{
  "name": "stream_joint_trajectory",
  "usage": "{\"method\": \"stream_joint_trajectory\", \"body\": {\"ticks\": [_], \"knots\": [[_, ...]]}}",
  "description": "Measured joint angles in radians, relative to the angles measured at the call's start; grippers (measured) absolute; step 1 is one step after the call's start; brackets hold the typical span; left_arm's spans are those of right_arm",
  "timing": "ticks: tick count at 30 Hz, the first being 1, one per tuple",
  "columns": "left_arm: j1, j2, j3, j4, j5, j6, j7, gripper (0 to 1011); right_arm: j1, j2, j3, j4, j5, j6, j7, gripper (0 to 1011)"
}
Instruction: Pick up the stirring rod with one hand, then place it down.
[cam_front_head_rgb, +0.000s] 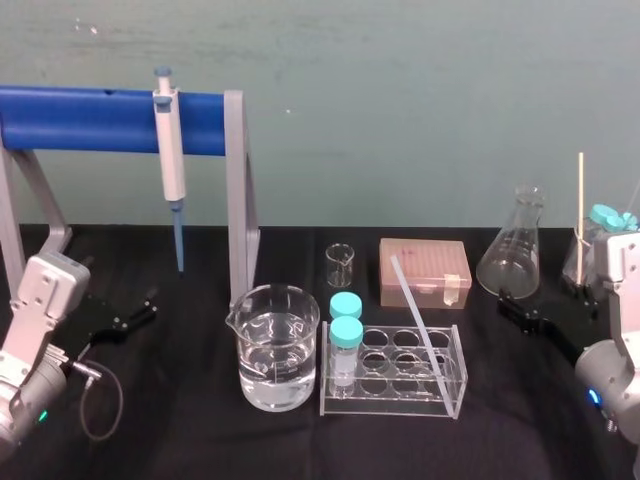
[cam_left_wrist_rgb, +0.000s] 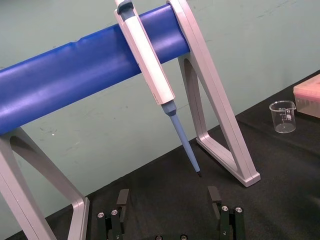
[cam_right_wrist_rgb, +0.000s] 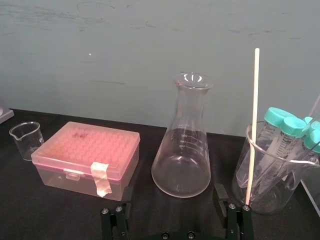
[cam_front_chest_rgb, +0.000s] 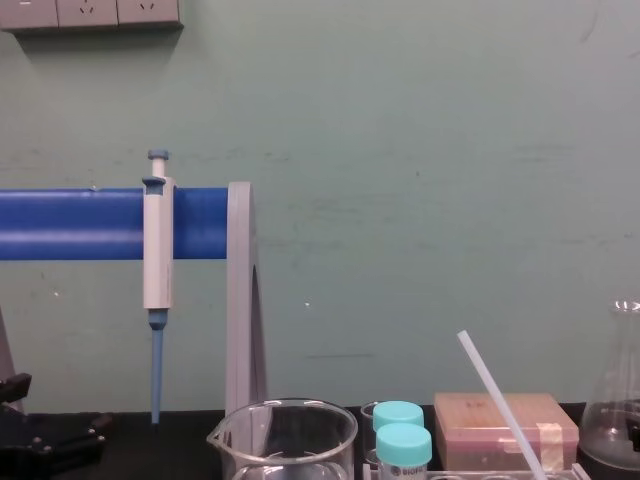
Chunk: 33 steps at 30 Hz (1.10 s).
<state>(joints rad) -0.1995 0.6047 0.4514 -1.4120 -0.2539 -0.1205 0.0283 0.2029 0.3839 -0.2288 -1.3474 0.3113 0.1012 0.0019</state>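
Left pincer (cam_left_wrist_rgb: 168, 192), right pincer (cam_right_wrist_rgb: 173, 189): both spread apart.

Left of the tube rack (cam_front_head_rgb: 395, 405) we see a pale grey, blocky left arm (cam_front_head_rgb: 35, 310) with a looped black cable (cam_front_head_rgb: 100, 400), right of it the matching right arm (cam_front_head_rgb: 615, 370); the left gripper (cam_left_wrist_rgb: 168, 197) and right gripper (cam_right_wrist_rgb: 173, 195) are black with silver screws (cam_left_wrist_rgb: 101, 214).

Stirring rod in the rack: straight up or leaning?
Leaning. The stirring rod slants in the tube rack, top tilted toward the robot's left.
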Motion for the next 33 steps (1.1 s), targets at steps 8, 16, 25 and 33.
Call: {"method": "stream_joint_trajectory", "body": {"ticks": [8, 16, 25, 33], "knots": [[0.000, 0.000, 0.000, 0.000, 0.000, 0.000, 0.000, 1000, 0.000, 0.002, -0.001, -0.003, 0.002, -0.003, 0.001, 1000], [0.000, 0.000, 0.000, 0.000, 0.000, 0.000, 0.000, 1000, -0.001, 0.003, -0.002, -0.005, 0.003, -0.005, 0.004, 1000], [0.000, 0.000, 0.000, 0.000, 0.000, 0.000, 0.000, 1000, -0.001, 0.003, -0.002, -0.006, 0.004, -0.007, 0.005, 1000], [0.000, 0.000, 0.000, 0.000, 0.000, 0.000, 0.000, 1000, -0.001, 0.004, -0.002, -0.007, 0.005, -0.007, 0.005, 1000]]}}
